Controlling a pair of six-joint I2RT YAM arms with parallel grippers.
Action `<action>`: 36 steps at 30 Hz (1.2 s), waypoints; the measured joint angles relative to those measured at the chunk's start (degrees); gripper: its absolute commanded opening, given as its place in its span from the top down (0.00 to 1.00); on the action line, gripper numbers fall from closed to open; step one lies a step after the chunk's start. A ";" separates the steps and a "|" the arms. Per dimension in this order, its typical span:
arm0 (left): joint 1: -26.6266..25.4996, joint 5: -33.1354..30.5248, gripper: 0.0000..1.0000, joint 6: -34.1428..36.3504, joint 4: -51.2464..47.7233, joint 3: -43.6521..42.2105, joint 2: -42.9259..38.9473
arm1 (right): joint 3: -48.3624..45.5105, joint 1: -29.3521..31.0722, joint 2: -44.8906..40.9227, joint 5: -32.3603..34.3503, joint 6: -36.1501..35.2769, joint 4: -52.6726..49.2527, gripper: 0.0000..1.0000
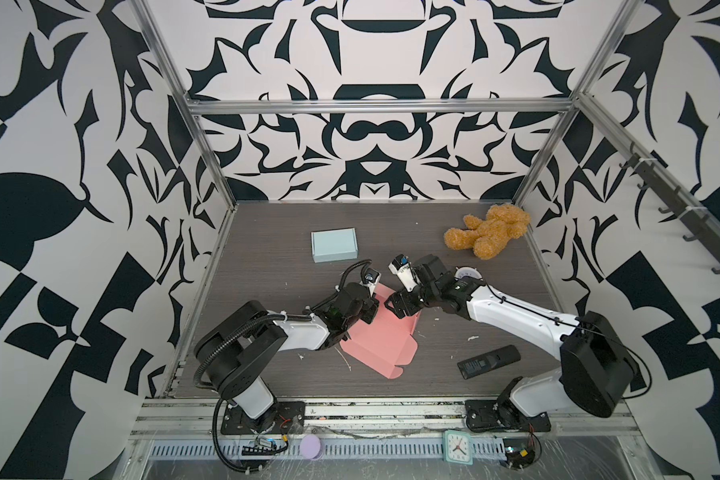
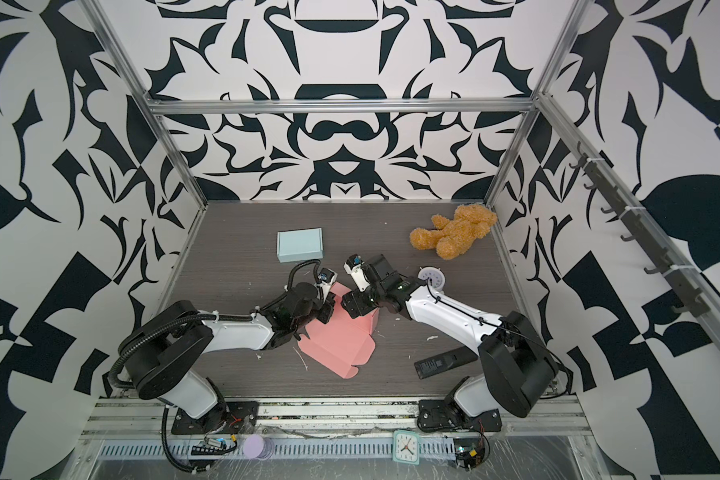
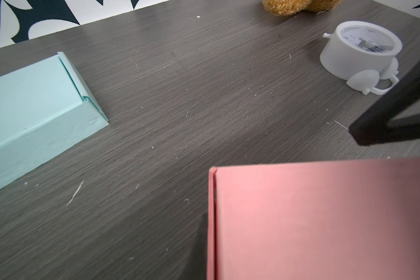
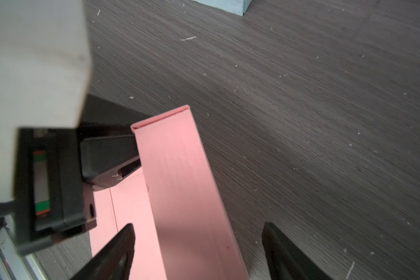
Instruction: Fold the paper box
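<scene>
The pink paper box's (image 1: 375, 340) upright wall (image 4: 180, 169) is seemingly being braced by the closed left gripper (image 4: 121, 155) while being straddled, ungripped, by the wide-open right gripper (image 4: 198, 230).

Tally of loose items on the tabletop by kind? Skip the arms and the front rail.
Paper boxes: 2 (pink box, light blue box)
Clocks: 1 (white clock)
Plush toys: 1 (teddy bear)
Remotes: 1 (black remote)
Total: 5

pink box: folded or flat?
Partly folded. One side wall stands upright in the right wrist view; the rest of the pink paper box lies flat in both top views.
</scene>
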 measured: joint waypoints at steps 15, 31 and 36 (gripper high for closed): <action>-0.11 -1.07 0.89 -0.20 3.52 -1.81 0.31 | 0.02 0.00 1.20 0.94 -1.33 -1.79 0.11; -0.22 -1.36 0.83 -0.76 1.55 -3.85 3.32 | 0.57 0.00 1.20 2.40 -3.23 -4.26 0.07; -0.28 -1.40 0.79 -1.07 1.55 -3.91 3.30 | 1.09 0.00 1.22 2.69 -3.43 -4.68 0.07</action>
